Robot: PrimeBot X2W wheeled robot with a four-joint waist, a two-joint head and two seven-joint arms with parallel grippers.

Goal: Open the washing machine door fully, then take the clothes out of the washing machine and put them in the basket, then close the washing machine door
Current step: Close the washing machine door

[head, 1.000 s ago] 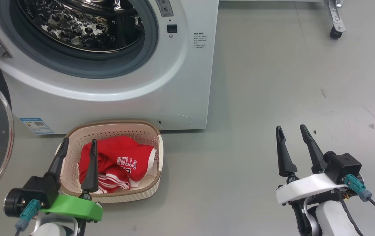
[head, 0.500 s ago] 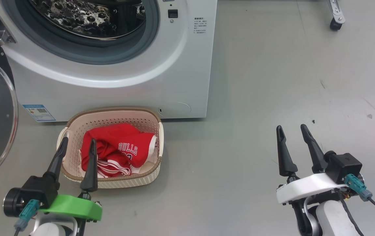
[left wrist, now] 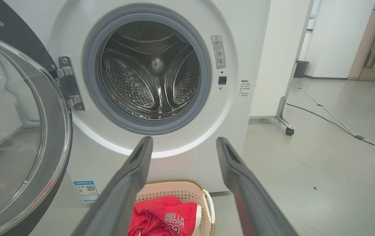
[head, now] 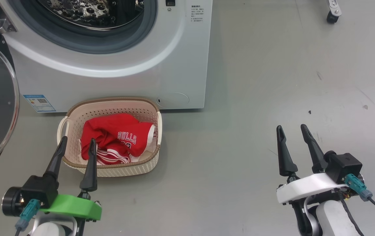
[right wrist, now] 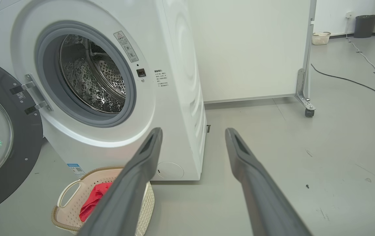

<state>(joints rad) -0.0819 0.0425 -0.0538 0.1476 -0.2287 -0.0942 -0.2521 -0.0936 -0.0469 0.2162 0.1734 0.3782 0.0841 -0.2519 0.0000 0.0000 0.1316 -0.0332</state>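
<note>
Floor [head: 256,98]: grey, smooth, under everything.
Washing machine [head: 108,85]: white, on floor, steel drum [left wrist: 151,75] exposed.
Washing machine door [right wrist: 27,141]: swung wide at machine's left hinge.
Basket [head: 115,168]: on floor, just before machine's base.
Clothes [head: 112,137]: red BULLS jersey bunched inside basket.
Left pincer [head: 78,139]: fingers spread, holding nothing, by basket's near-left rim.
Right pincer [head: 290,126]: fingers spread, holding nothing, over bare floor, well apart.

Washing machine [head: 180,65] cut off by the head view's top edge, washing machine door [head: 9,108] cropped at the left edge, blue label [head: 39,103] print too small to be read, clothes [head: 108,134] partly masked by one finger of the left gripper [head: 78,139].
</note>
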